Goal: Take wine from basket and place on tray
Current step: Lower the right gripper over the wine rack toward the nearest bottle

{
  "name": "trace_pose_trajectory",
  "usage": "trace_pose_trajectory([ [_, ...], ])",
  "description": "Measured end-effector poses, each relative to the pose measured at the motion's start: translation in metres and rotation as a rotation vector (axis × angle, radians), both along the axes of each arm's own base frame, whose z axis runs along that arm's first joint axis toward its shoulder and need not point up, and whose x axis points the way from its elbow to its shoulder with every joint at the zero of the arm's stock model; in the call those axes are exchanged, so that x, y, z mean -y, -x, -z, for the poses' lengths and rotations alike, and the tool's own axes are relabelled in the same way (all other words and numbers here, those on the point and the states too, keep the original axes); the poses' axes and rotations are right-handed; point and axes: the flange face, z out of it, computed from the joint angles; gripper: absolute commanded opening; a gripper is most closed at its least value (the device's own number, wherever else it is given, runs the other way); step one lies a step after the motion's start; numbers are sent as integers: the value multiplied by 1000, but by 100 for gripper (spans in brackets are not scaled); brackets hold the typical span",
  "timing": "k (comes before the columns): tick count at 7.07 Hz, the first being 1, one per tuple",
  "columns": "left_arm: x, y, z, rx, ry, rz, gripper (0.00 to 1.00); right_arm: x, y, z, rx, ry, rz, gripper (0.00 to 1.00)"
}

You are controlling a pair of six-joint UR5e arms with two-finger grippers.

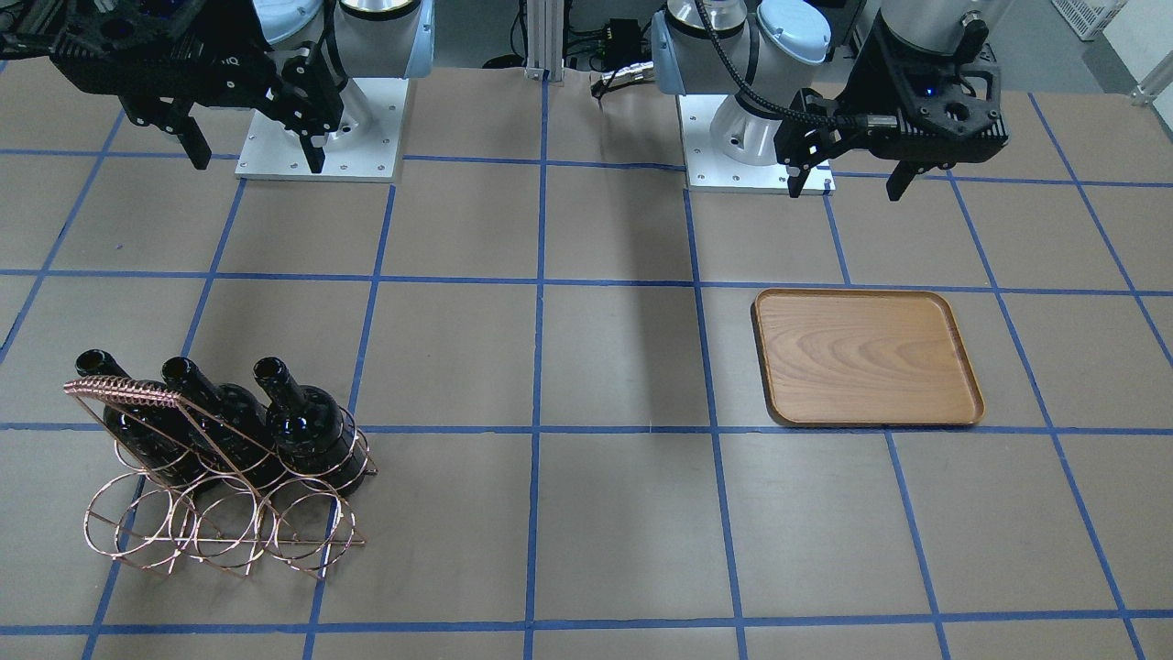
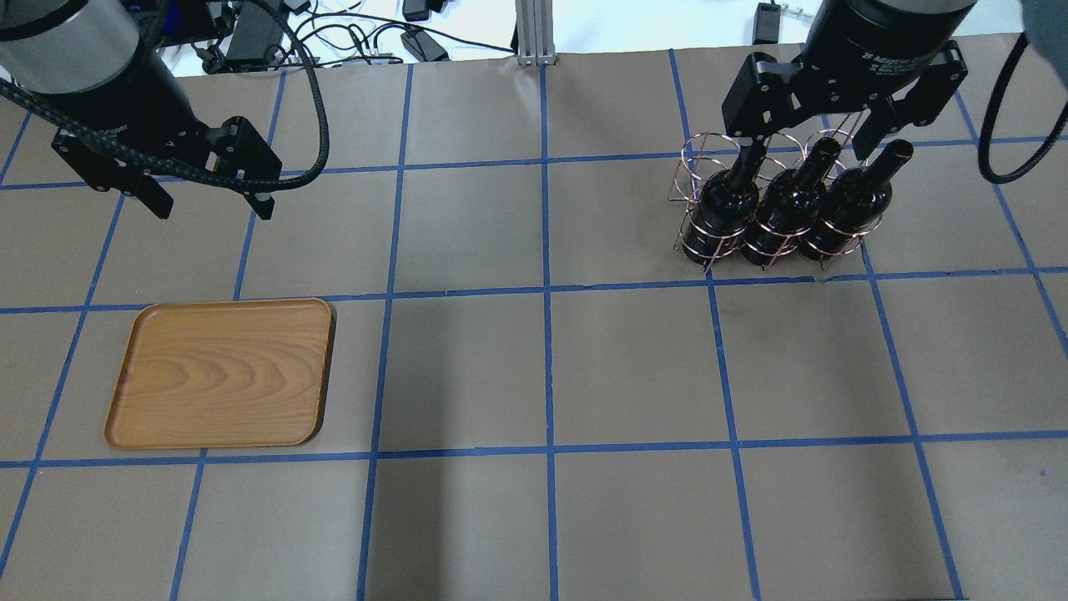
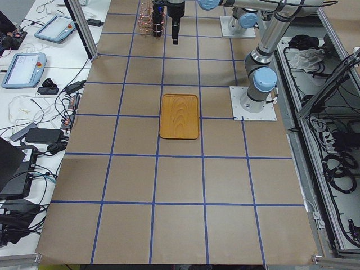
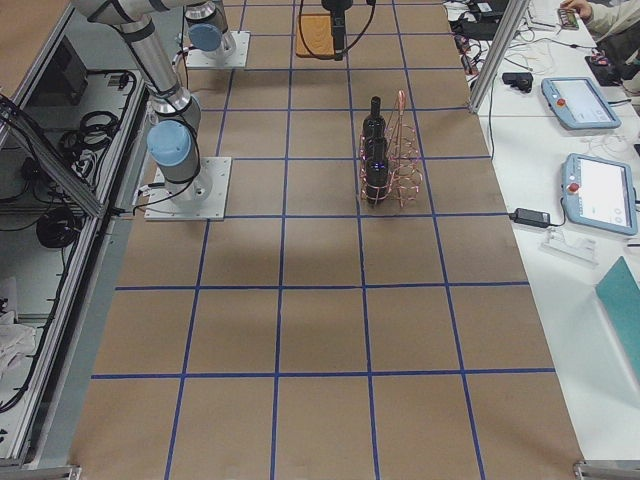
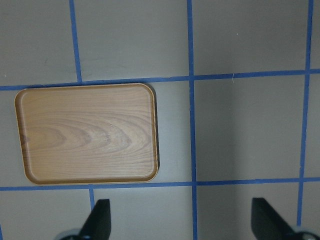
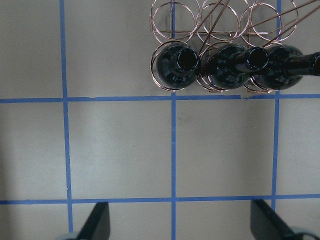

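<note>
The wine bottles [image 6: 169, 69] stood in the basket [image 1: 121, 392] at twelve o'clock from the right gripper [image 6: 182, 222]. Both it and the left gripper [image 5: 182, 220] gaped wide, holding nothing.

1. We are looking at a robotics lab: across the overhead view, the tabletop [image 2: 634, 367] is papered brown and ruled into squares by blue tape lines [image 2: 546, 309].
2. At the top of the front-facing view, two robot arms [image 1: 376, 37] stand bolted to white base plates [image 1: 367, 147].
3. At the upper right of the right-side view, teach pendants [image 4: 578, 100] lie on a white bench [image 4: 540, 160].
4. Along the overhead view's upper edge run loose cables [image 2: 350, 57] and an aluminium post [image 2: 527, 33].
</note>
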Motion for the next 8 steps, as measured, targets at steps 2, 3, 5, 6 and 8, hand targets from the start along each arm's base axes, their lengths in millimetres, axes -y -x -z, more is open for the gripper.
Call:
trace_pose_trajectory([
  [2,0,0,0,0,0,0,100,0,2,2,-7,-3,3,100],
  [3,0,0,0,0,0,-1,100,4,7,4,-8,-7,8,100],
  [5,0,0,0,0,0,-1,100,31,39,24,-3,-42,8,100],
  [6,0,0,0,0,0,-1,100,49,55,38,-6,-50,8,100],
  [8,0,0,0,0,1,-1,100,82,68,64,-27,-38,10,99],
])
